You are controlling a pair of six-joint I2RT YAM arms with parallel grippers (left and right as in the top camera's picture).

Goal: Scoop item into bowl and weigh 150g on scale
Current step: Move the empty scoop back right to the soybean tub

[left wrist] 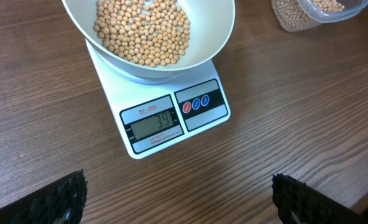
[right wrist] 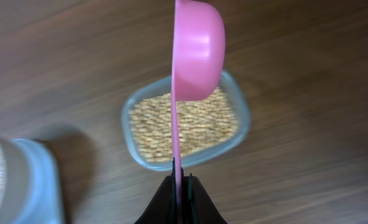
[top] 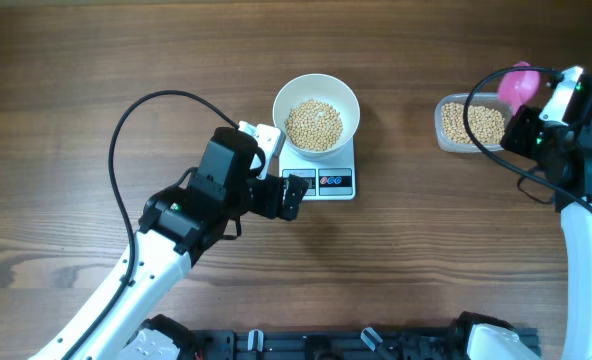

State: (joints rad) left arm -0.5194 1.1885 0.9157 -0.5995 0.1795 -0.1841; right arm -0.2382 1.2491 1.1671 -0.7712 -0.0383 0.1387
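Nearest the left wrist camera, the left gripper (left wrist: 178,202) shows only black fingertips, cut off at the lower corners, spread wide and holding nothing. Beyond, at 12 o'clock, the flat white square scale (left wrist: 199,127) carries the deep white bowl (left wrist: 224,34) of small tan beans (left wrist: 143,31). Its display seems to read 39, illegible from overhead. In the right wrist camera's view, the right gripper (right wrist: 181,199) pinches the pink plastic scoop (right wrist: 199,43) by its handle, edge-on above a blurred clear plastic tub (right wrist: 129,124) of beans.
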